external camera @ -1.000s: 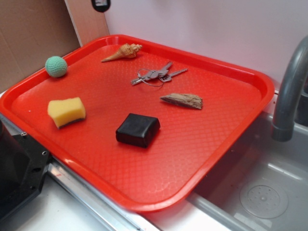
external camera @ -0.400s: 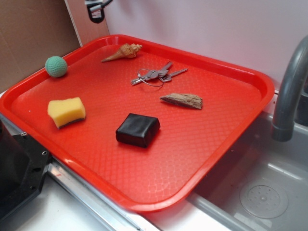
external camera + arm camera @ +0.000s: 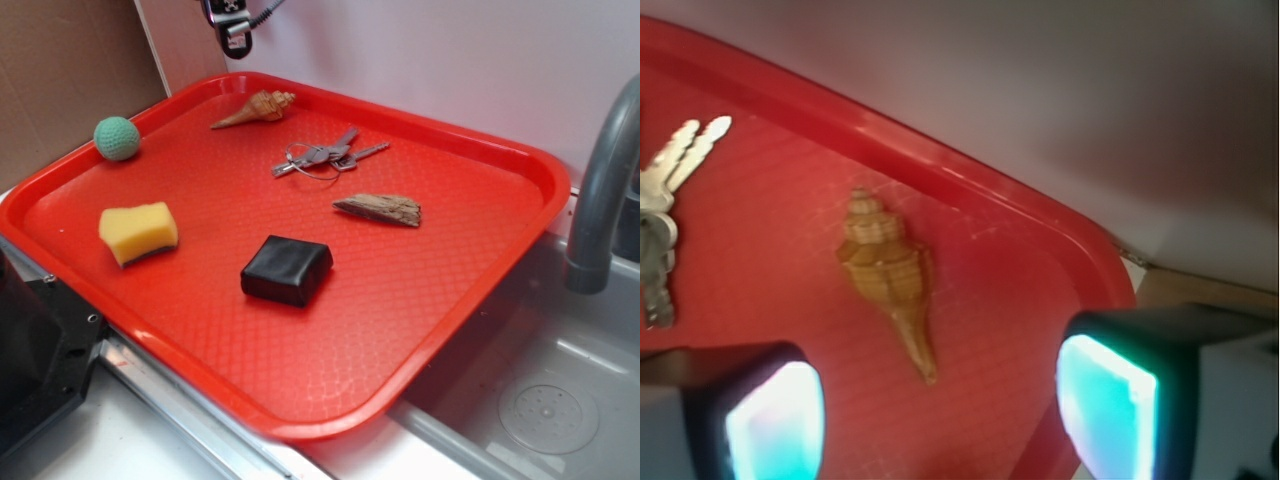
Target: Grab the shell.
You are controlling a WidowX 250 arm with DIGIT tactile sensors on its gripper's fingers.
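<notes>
The red tray [image 3: 480, 250] holds the shell [image 3: 256, 107] near its far rim, a bunch of keys [image 3: 328, 156] just right of it, a splintered piece of wood [image 3: 380, 208], a black block [image 3: 287, 269], a yellow sponge [image 3: 138, 232] and a green ball [image 3: 117, 138] by the left rim. The gripper [image 3: 940, 400] hangs above the tray's far corner with its fingers [image 3: 1107, 405] spread wide and nothing between them. In the wrist view the shell lies flat on the tray between the two fingers and apart from both, its thin point towards the camera.
</notes>
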